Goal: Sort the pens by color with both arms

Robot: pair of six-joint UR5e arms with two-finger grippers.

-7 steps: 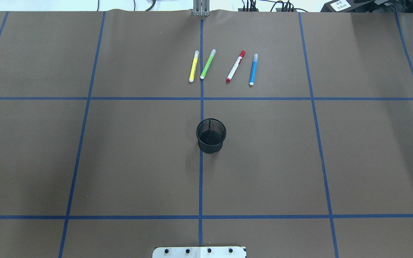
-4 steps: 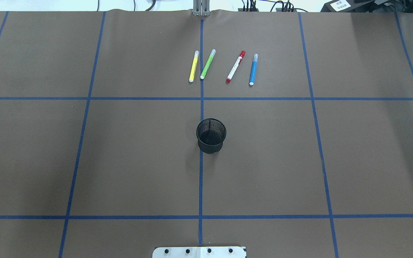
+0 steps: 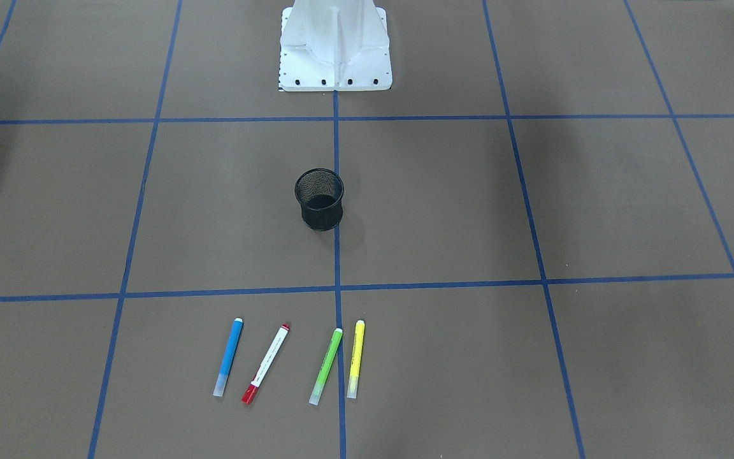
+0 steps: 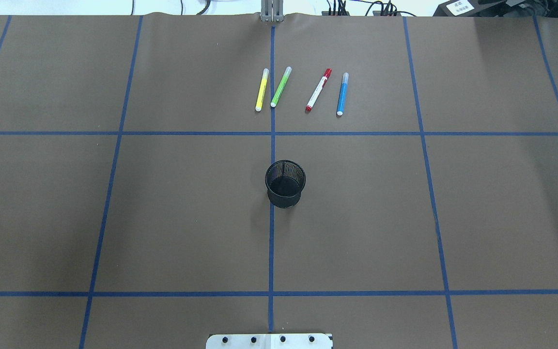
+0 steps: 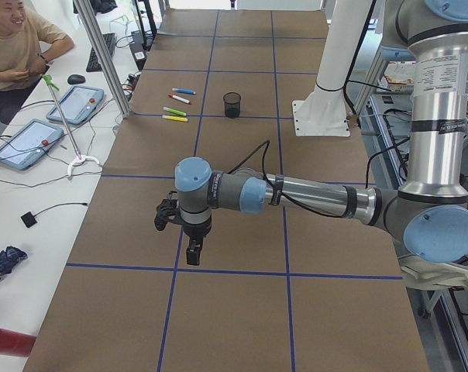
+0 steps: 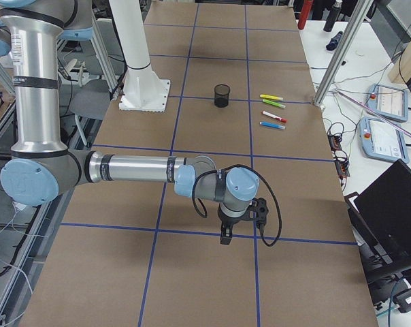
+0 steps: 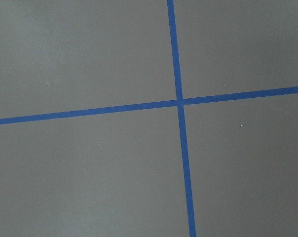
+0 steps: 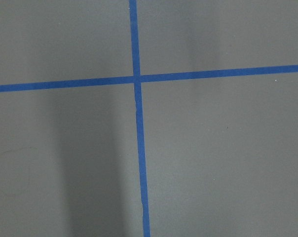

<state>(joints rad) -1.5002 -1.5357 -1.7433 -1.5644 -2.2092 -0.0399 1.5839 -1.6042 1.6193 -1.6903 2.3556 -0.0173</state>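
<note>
Exterior left and right views show the left gripper [image 5: 192,257] and right gripper [image 6: 225,236] hanging above the brown table [image 4: 114,218] at opposite ends, touching nothing; whether their jaws are wide or narrow cannot be told. Well apart from both, past a black mesh cup [image 4: 285,183], a yellow pen [image 4: 261,90], green pen [image 4: 281,87], red-and-white pen [image 4: 318,90] and blue pen [image 4: 342,94] lie side by side on the far side. They look light, stiff, smooth and apt to roll, so mid-barrel seems the best hold.
</note>
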